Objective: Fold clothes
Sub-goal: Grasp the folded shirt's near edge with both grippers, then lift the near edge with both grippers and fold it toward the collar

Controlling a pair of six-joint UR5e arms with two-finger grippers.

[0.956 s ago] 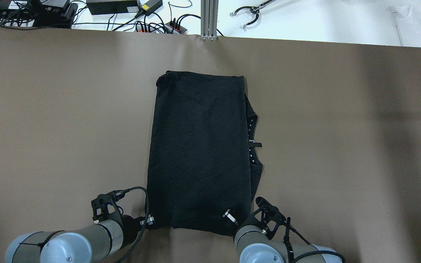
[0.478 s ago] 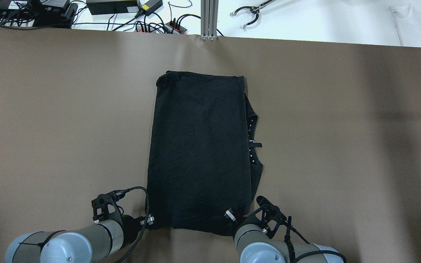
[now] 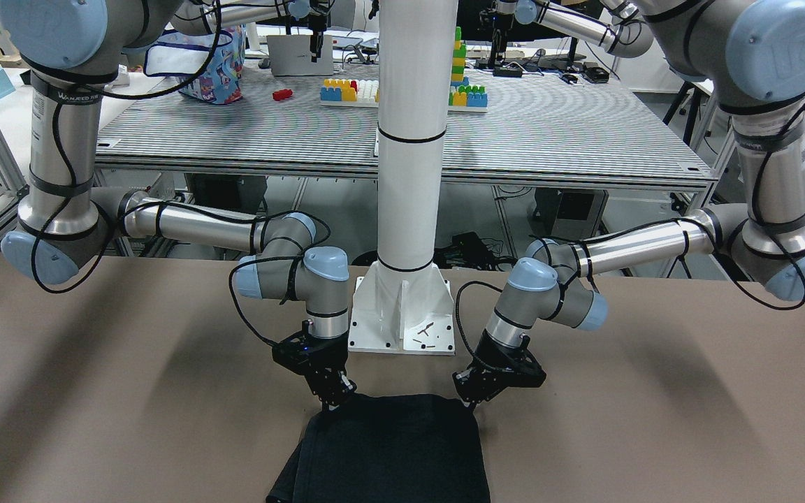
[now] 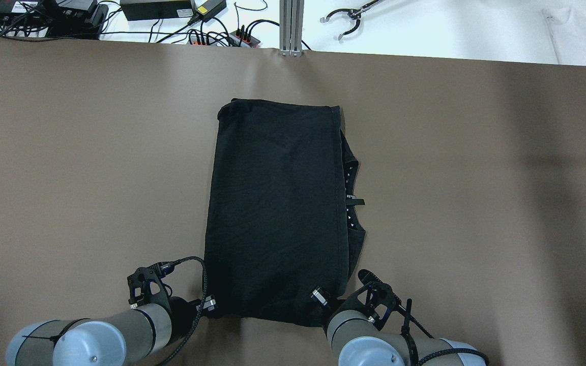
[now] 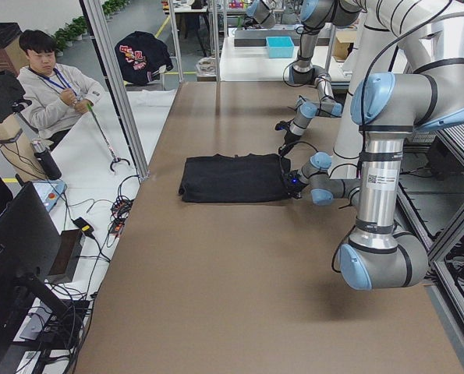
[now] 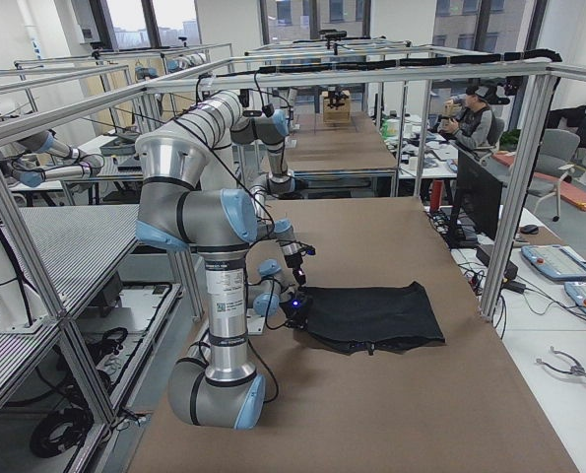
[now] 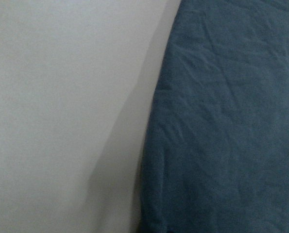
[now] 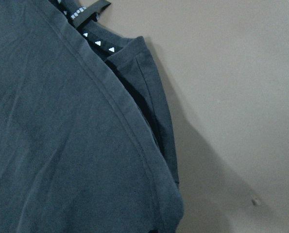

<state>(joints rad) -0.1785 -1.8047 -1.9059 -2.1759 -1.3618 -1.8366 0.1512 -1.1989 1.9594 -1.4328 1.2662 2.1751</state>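
One flat brown table (image 4: 69, 152). One white round pillar on a white base (image 3: 408, 175) stands at the robot's edge, between the two arms. One plain black rectangular fabric piece (image 4: 277, 203) lies flat mid-table, long side running away from the robot. Under-layers stick out along its right edge, showing a black band with white triangles (image 8: 98, 42). The left gripper (image 3: 474, 403) is at the near left corner and the right gripper (image 3: 332, 403) at the near right corner, both against the hem. The fingers of both are clamped on the fabric. Past the far edge: a black cable tangle (image 4: 211, 30), one white cloth (image 4: 578, 30), one grabber tool (image 4: 346, 20).
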